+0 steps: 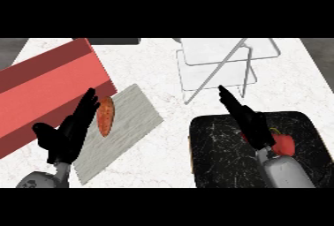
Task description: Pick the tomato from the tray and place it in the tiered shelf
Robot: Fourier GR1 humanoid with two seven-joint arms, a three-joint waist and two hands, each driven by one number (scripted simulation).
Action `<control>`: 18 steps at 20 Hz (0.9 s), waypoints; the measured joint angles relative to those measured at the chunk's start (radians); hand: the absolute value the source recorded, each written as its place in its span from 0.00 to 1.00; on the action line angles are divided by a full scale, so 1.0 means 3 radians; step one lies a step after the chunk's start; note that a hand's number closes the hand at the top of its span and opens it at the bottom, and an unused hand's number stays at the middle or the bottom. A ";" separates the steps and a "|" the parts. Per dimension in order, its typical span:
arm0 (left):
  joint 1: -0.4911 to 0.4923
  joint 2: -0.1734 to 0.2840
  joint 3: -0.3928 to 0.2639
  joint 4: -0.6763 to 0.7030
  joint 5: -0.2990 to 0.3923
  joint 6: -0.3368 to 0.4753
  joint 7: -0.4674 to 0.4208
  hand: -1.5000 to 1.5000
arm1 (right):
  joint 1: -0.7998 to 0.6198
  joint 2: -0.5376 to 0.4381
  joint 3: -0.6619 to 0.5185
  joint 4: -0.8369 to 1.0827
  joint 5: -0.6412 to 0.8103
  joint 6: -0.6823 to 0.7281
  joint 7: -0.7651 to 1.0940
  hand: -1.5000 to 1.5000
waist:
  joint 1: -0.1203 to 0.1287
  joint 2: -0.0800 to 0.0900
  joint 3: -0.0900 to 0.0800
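A red tomato (284, 142) lies on the black marbled tray (215, 150) at the lower right, partly hidden behind my right hand (246, 118). That hand stretches over the tray with its fingers straight, pointing up toward the tiered shelf (215, 59), a white wire-framed rack at the top centre. The tomato sits just right of the hand's wrist and is not held. My left hand (70, 130) rests open at the lower left, fingers up.
A red box (46, 88) lies slanted at the left. Beside it a grey cutting board (127, 128) carries an orange sweet potato (105, 116), right next to my left hand's fingers. White marble counter (157, 66) lies between board and shelf.
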 measured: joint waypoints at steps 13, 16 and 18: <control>-0.0271 0.0019 -0.0089 0.0132 -0.0420 -0.0010 -0.0193 0.50 | -0.0315 -0.0712 -0.0970 0.0574 -0.0208 0.0326 -0.0606 0.00 | 0.0004 0.0093 0.0046; -0.0352 -0.0028 -0.0112 0.0268 -0.0475 -0.0046 -0.0263 0.50 | -0.0329 -0.0666 -0.1238 0.0992 -0.0194 0.0165 -0.1123 0.00 | 0.0037 0.0097 0.0048; -0.0373 -0.0049 -0.0104 0.0331 -0.0486 -0.0079 -0.0308 0.50 | -0.0350 -0.0660 -0.1422 0.1264 -0.0303 0.0244 -0.1469 0.00 | 0.0058 0.0092 0.0047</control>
